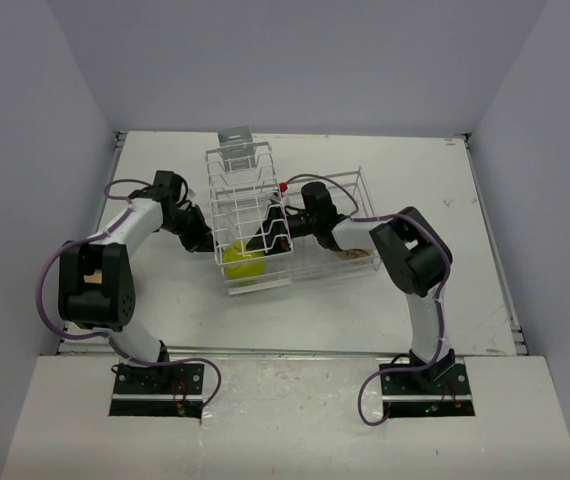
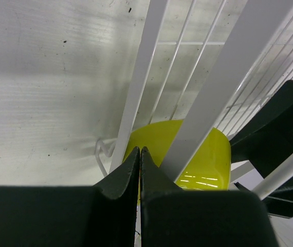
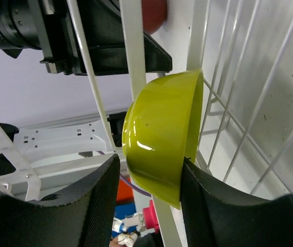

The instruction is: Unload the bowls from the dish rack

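One white dish rack (image 1: 235,190), one yellow bowl (image 3: 157,134) on edge in its near-left corner, right gripper (image 3: 149,162) inside rack straddling bowl, clamped or not unclear, left gripper (image 2: 140,154) pressed together outside rack's left side

The worktop (image 1: 485,250) is viewed from above and behind the arm bases, which are set along the bottom of that view, its far edge at the top; the whole dish rack (image 1: 245,200) is taken in from well back. The left wrist view is aimed steeply down past the left gripper (image 2: 140,175) at the worktop, very close to the wires; the right wrist view is rolled sideways behind the right gripper (image 3: 147,167), equally close. The yellow bowl (image 1: 242,262) is shared by all three views.
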Controlling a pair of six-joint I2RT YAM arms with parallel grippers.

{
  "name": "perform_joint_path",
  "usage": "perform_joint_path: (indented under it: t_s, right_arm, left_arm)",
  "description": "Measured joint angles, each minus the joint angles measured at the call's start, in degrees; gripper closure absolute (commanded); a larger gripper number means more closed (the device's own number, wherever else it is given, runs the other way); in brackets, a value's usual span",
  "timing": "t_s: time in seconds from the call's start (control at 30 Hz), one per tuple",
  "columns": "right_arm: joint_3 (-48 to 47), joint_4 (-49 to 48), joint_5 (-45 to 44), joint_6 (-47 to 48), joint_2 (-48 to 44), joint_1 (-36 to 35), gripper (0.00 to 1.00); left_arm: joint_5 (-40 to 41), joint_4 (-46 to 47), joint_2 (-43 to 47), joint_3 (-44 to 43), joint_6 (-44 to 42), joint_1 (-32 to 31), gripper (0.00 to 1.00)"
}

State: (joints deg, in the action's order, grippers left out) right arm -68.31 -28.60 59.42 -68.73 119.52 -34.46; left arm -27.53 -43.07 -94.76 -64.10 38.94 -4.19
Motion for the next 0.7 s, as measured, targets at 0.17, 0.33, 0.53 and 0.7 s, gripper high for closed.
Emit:
perform_joint_path:
  t_s: [0.17, 0.33, 0.53, 0.7]
  right_arm:
    - [0.0, -1.6, 2.1, -3.0, 1.9, 0.0, 0.7]
    - [0.1, -6.4, 3.5, -7.1, 2.2, 0.0, 0.89]
    - [0.3, -13.6, 4.9, -12.7, 3.5, 0.1, 1.0]
    - [0.6, -18.1, 5.3, -16.4, 4.0, 0.1, 1.0]
  left_arm:
    - [0.0, 0.0, 0.0, 0.0, 0.0, 0.0, 1.0]
    - [-0.2, 0.2, 0.0, 0.0, 0.0, 0.0, 1.0]
    - [-0.2, 0.2, 0.0, 0.0, 0.0, 0.0, 1.0]
    - [-0.2, 0.2, 0.0, 0.0, 0.0, 0.0, 1.0]
